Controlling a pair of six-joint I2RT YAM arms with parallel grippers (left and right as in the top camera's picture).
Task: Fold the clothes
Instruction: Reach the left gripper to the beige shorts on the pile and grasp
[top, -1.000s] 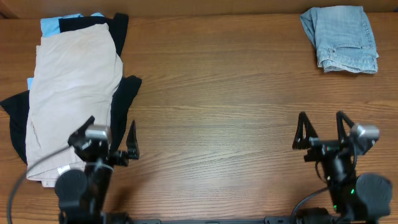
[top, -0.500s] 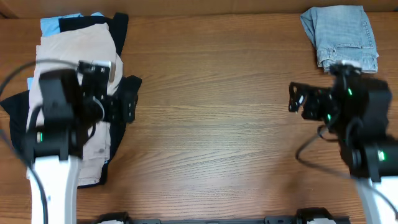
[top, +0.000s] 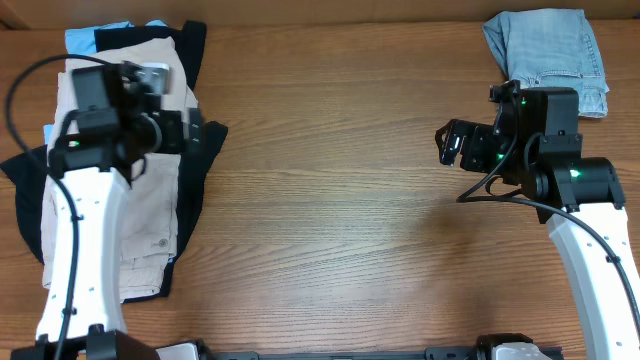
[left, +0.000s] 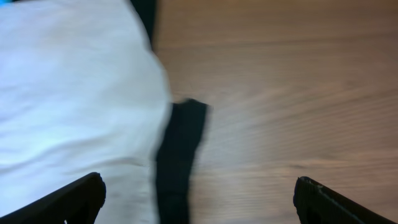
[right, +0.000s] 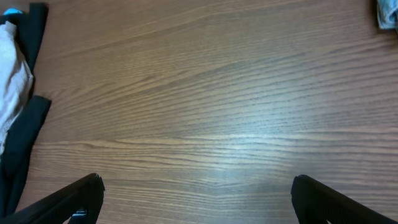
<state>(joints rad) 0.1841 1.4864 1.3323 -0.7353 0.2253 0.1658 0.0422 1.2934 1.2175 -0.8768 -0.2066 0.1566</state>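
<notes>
The left fingers (left: 86, 194) are spread wide and grip nothing. The beige shorts (left: 74, 93) lie under the left-hand one, and a black garment (left: 180, 149) runs between them, on the tabletop (top: 330, 200). The right fingers (right: 84, 194), equally wide, hang over bare wood, with folded denim (top: 545, 50) behind them.
</notes>
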